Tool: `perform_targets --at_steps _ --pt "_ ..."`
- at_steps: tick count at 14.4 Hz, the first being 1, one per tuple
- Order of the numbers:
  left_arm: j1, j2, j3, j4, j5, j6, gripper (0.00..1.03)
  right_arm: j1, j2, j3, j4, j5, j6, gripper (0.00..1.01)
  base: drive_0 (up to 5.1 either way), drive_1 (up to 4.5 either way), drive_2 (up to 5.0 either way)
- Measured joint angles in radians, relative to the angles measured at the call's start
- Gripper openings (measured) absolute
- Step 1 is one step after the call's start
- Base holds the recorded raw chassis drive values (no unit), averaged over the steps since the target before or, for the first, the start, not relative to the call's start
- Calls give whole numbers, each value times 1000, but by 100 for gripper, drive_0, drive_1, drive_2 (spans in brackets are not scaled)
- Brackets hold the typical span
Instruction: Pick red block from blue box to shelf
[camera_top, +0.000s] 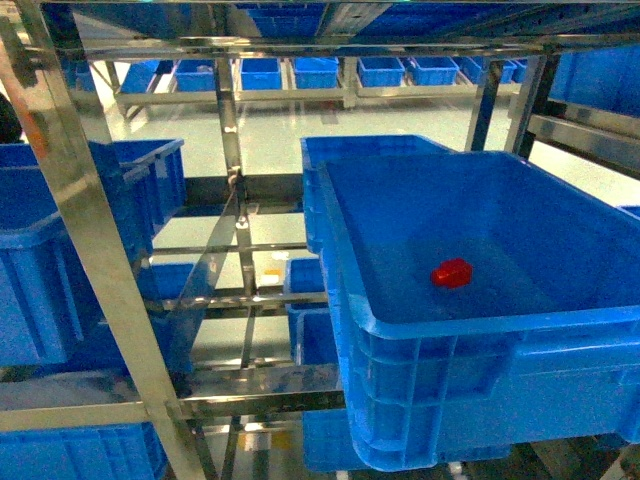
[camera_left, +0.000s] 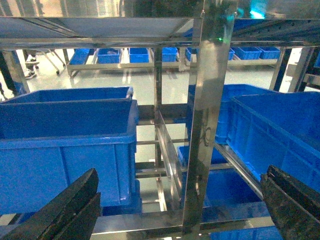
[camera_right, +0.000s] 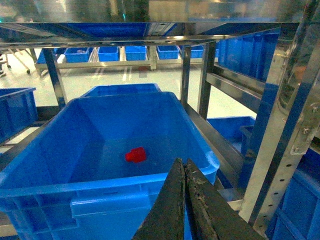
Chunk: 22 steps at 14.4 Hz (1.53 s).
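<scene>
— Where does the small glossy red plastic block (camera_top: 451, 272) lie?

— On the floor of a large blue plastic crate (camera_top: 560, 330) with ribbed outer walls, which sits on a tier of the shiny stainless-steel shelf (camera_top: 85, 230), on the right of the head view. The block rests alone, a little left of the middle of the crate floor and apart from every wall.

— And relative to the right gripper (camera_right: 185, 200)?

— In the right wrist view the block (camera_right: 136, 154) lies beyond the near rim of the crate (camera_right: 60, 185), farther away than the fingertips and a little to their left. The gripper is outside the crate, on the near side of that rim, well apart from the block. Its two dark fingers are wide apart with nothing between them.

— The left gripper (camera_left: 180, 210)?

— Its dark fingers (camera_left: 67, 210) stand wide apart at the bottom corners of the left wrist view, holding nothing. It faces a steel post of the shelf (camera_left: 207, 125), with another blue ribbed crate (camera_left: 65, 145) to the left. The block does not show in that view.
</scene>
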<state>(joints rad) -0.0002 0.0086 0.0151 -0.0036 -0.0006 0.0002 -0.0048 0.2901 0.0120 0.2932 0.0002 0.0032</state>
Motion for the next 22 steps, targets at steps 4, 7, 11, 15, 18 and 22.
perform_targets --at_steps 4,7,11,15,18,22 --pt "0 0 0 0 0 0 98 0 -91 0 -91 0 0 2 0 0 0" --pt "0 0 0 0 0 0 98 0 -223 1 -281 -3 0 2 0 0 0" --pt "0 0 0 0 0 0 98 0 -285 0 -296 -1 0 2 0 0 0" --pt "0 0 0 0 0 0 98 0 -285 0 -297 -1 0 43 0 0 0" --pt "0 0 0 0 0 0 98 0 -285 0 -297 -1 0 84 0 0 0" --pt "0 0 0 0 0 0 98 0 -285 0 -297 -1 0 98 0 0 0"
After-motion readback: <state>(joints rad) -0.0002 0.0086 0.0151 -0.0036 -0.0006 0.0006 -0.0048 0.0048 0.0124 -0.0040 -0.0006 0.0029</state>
